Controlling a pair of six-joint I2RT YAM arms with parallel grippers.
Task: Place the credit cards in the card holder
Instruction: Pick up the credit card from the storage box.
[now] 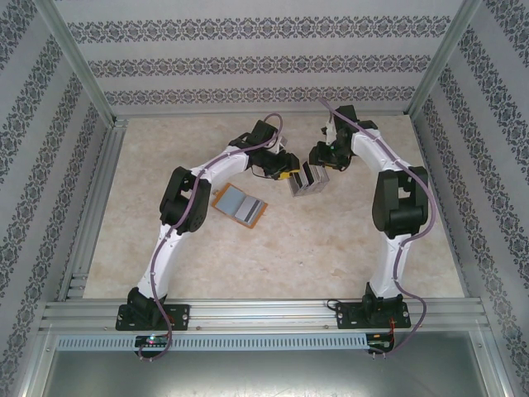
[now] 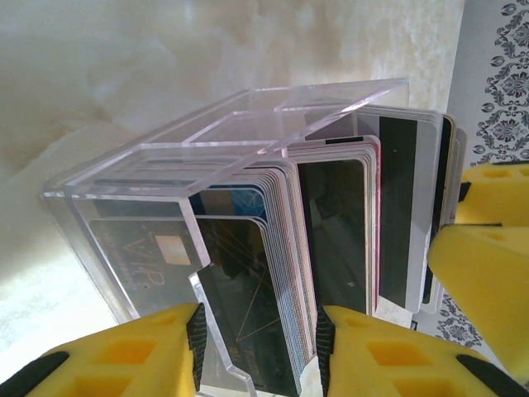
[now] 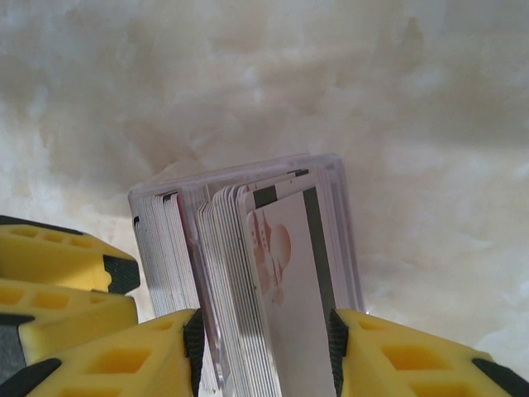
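The left gripper (image 2: 259,343) and right gripper (image 3: 264,343) met at a clear box (image 1: 308,178).
Right was open above it; left straddled the cards (image 2: 339,231), grip unclear.

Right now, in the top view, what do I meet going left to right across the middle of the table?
the left arm → the open card holder → the clear box of cards → the right arm
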